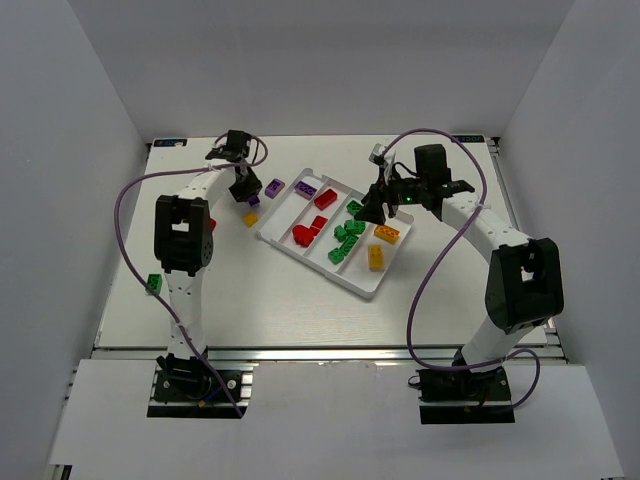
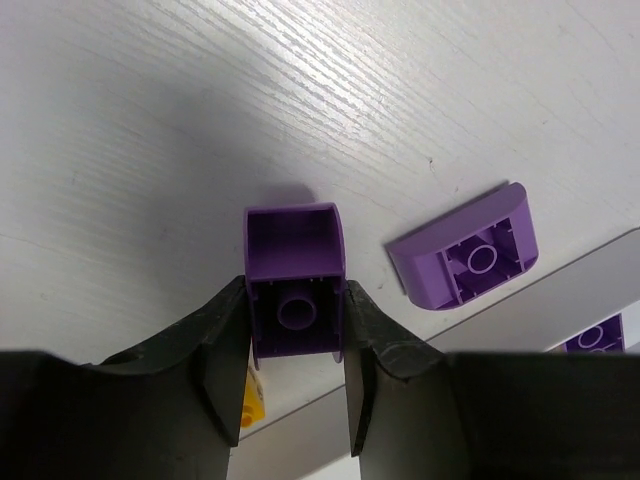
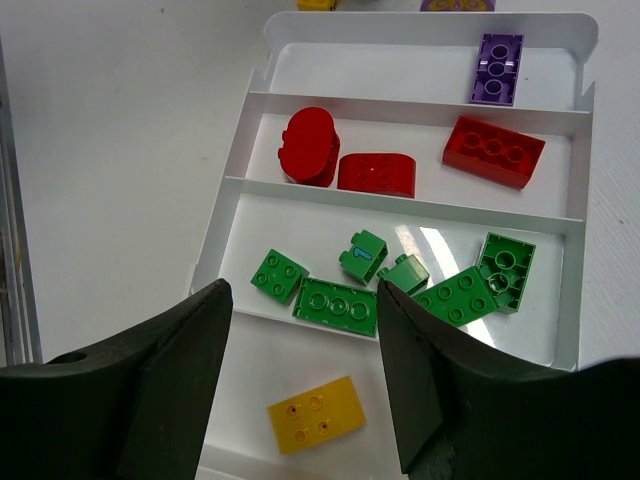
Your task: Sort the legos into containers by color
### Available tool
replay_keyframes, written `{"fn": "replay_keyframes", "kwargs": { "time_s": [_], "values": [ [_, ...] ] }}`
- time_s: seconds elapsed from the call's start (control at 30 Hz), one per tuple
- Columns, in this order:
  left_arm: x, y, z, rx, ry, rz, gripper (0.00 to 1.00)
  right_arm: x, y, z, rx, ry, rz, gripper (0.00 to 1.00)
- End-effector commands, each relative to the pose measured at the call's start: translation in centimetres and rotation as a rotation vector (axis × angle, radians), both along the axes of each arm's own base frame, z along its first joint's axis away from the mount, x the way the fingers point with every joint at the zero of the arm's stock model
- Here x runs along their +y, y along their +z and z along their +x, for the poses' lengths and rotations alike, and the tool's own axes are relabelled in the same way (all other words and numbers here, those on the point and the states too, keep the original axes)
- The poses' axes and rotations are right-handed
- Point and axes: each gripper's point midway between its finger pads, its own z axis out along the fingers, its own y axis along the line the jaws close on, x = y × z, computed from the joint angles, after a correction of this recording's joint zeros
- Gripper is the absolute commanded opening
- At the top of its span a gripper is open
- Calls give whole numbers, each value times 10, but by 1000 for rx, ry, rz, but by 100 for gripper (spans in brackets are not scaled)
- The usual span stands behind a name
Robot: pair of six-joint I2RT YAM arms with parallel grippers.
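Overall, white wood-grain table [image 1: 280,310], plain white walls [image 1: 60,150] on three sides. White four-compartment plastic tray [image 1: 312,270] lies skewed at centre, long axis diagonal, holding small studded bricks [image 3: 335,305] in purple, red, green and yellow rows. Right gripper [image 3: 303,340] hangs above it, jaws spread, empty. Left gripper [image 2: 296,320], beside the tray, clamps a purple curved brick [image 2: 293,255], hollow underside showing. Yellow brick [image 2: 254,405] half hidden behind a finger.

The table [image 2: 150,120] looks like white-coated wood, its fine grain carrying a soft sheen. The purple brick [image 2: 295,250] is smooth, faintly glossy plastic. The left claw [image 2: 296,330] has matt black fingers [image 2: 225,350]. The tray [image 3: 400,28] is smooth white plastic, with glare on its floor.
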Motion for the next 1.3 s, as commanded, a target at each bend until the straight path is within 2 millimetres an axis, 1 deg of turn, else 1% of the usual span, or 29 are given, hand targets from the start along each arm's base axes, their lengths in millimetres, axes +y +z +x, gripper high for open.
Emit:
{"fn": "replay_keyframes", "kwargs": {
  "time_s": [0.0,0.1,0.13,0.17,0.2,0.23,0.27,0.3,0.33,0.37,0.43,0.47,0.5,0.6,0.63,0.67,0.7,0.77,0.8,0.87,0.9,0.93,0.97,1.0,1.03,1.07,1.13,1.2,1.27],
  "values": [
    [-1,36,5,-79,-18,-19,33,0,18,2,-50,3,24,65],
    [0,48,2,-104,-40,-12,24,0,20,3,-56,4,22,65],
    [-2,64,4,-143,-56,-19,21,0,20,2,-56,5,21,65],
    [-4,66,-1,-146,-85,-25,18,0,21,2,-59,5,21,65],
    [-7,75,2,-186,-99,-39,17,0,22,3,-62,4,21,65],
    [-9,100,-1,-243,-114,-52,16,0,21,2,-56,4,19,65],
    [-11,96,-11,-238,-141,-61,14,0,21,2,-54,6,19,65],
    [-14,107,-9,-288,-157,-72,13,-1,21,2,-54,4,19,65],
    [-16,131,-14,-346,-177,-84,13,0,21,2,-53,5,20,65],
    [-19,136,-19,-366,-210,-90,12,0,22,2,-53,4,21,65],
    [-35,138,-30,-399,-295,-155,11,0,22,1,-48,5,22,65],
    [-40,148,-35,-427,-330,-172,11,0,22,1,-45,6,22,64],
    [-52,146,-41,-434,-385,-215,11,1,21,0,-42,8,23,63],
    [-70,141,-49,-423,-458,-247,11,1,21,0,-36,13,27,52],
    [-76,140,-50,-419,-479,-265,11,1,19,0,-26,13,27,47],
    [-82,137,-50,-413,-489,-281,11,2,21,1,-27,14,28,37],
    [-93,131,-51,-403,-508,-294,11,2,20,0,-12,16,26,33],
    [-104,131,-46,-404,-521,-293,12,3,22,1,-5,15,28,26],
    [-114,119,-46,-378,-535,-297,12,2,21,1,2,12,26,26],
    [-121,119,-37,-382,-533,-289,14,2,23,1,1,6,25,27],
    [-128,99,-39,-337,-541,-292,15,1,23,0,-1,4,24,28],
    [-129,88,-40,-312,-536,-287,15,1,24,-1,-6,3,24,29],
    [-138,108,-27,-364,-543,-278,17,1,25,-1,-9,1,23,31],
    [-139,104,-26,-350,-540,-269,18,-1,24,-1,-7,-6,18,32],
    [-140,93,-23,-326,-533,-258,20,-1,25,-2,-11,-8,17,32],
    [-140,97,-16,-339,-523,-241,24,-2,25,-2,-12,-9,16,34],
    [-139,83,-15,-301,-510,-214,29,-2,23,-3,-10,-11,13,35],
    [-136,80,-12,-293,-490,-183,35,-2,22,-4,-6,-13,14,36],
    [-133,78,-10,-291,-477,-165,37,-3,21,-5,-3,-15,13,37]
  ]
}}
